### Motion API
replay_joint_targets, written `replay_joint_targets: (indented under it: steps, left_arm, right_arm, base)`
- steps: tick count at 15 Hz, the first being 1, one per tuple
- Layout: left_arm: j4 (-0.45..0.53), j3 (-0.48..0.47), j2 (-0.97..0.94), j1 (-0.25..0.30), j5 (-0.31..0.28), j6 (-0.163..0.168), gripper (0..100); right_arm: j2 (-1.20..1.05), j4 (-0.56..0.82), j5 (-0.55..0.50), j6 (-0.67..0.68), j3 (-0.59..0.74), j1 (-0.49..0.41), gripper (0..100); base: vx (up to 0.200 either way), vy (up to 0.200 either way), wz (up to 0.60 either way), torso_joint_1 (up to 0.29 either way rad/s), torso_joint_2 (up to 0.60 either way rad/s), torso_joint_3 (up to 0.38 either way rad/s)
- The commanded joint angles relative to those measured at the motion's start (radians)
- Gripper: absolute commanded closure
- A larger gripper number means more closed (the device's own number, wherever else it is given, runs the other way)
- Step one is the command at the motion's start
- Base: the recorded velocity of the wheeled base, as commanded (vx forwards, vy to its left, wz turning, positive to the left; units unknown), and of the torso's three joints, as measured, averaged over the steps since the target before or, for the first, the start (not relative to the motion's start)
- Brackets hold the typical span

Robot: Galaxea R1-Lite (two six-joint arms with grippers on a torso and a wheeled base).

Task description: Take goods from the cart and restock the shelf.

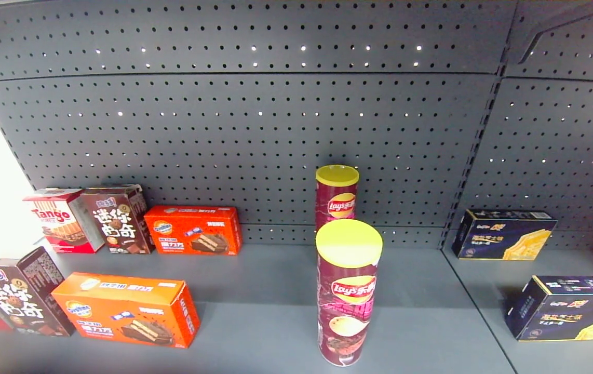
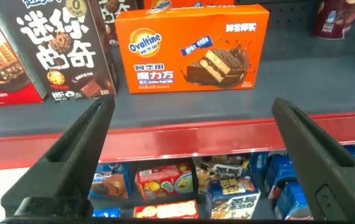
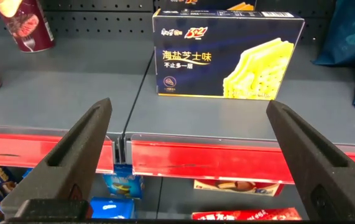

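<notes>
The right gripper (image 3: pixel 189 106) has its fingers (image 3: pixel 71 162) spread wide. Beyond their tips, between them, a dark blue cracker box (image 3: pixel 227 56) stands upright on the grey shelf (image 3: pixel 71 93). A purple chip can (image 3: pixel 31 25) stands farther back, outside one finger. A red edge strip (image 3: pixel 214 162) spans the gap between the fingers.

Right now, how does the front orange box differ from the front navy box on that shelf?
The orange box pictures a chocolate cake slice; the navy box pictures pale yellow wafers. The orange box sits in the left bay of the shelf, next to a brown box; the navy box sits in the right bay. Both are flat cartons standing on a long edge near the shelf's front.
</notes>
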Motion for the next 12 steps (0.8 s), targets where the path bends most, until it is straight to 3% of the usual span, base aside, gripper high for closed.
replay_joint_targets:
  steps: [1, 12]
  left_arm:
    - [0.000, 0.001, 0.000, -0.001, 0.000, 0.001, 0]
    - [0.000, 0.001, 0.000, -0.001, 0.011, 0.002, 0]
  right_arm:
    - [0.001, -0.001, 0.000, 0.000, 0.000, 0.000, 0]
    - [0.001, -0.001, -0.008, 0.004, 0.000, 0.000, 0]
  base:
    - [0.000, 0.000, 0.00, 0.000, 0.00, 0.000]
    - [0.000, 0.000, 0.00, 0.000, 0.00, 0.000]
